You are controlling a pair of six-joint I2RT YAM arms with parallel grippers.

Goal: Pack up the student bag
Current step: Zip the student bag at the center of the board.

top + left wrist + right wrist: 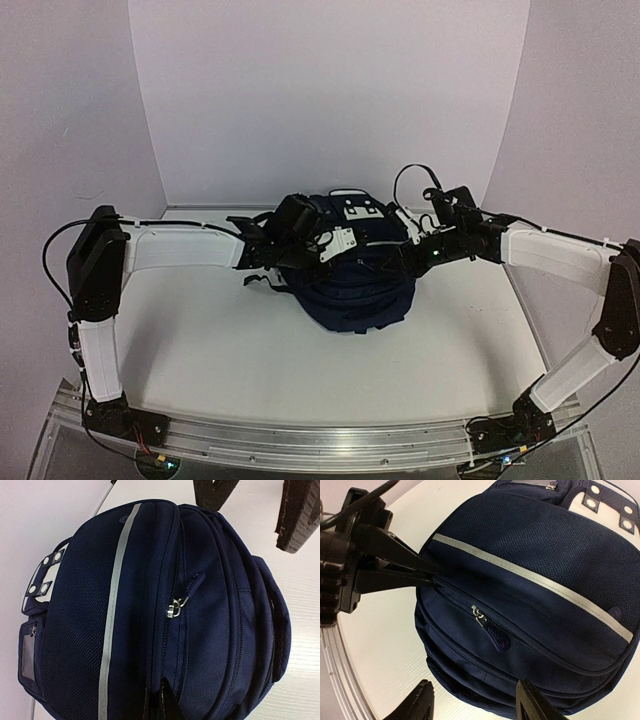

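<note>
No word, number or brand name can be read on the navy backpack [545,555] lying on the tabletop [200,340]. A small oval emblem [615,613] sits just beside the pale stripe [520,571] across its front, its marking too small to make out. The dark zipper pull [501,642] bears a raised round mark, equally illegible. A clear label window [27,656] on the bag's front pocket shows no writing that can be made out.

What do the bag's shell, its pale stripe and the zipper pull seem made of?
Student bag: matte woven synthetic fabric, likely nylon; a mesh-like weave shows. Stripe: smooth grey tape with a slight sheen, possibly reflective. Zipper pull: dark rubber or coated fabric, by its look, on a shiny metal slider.
</note>
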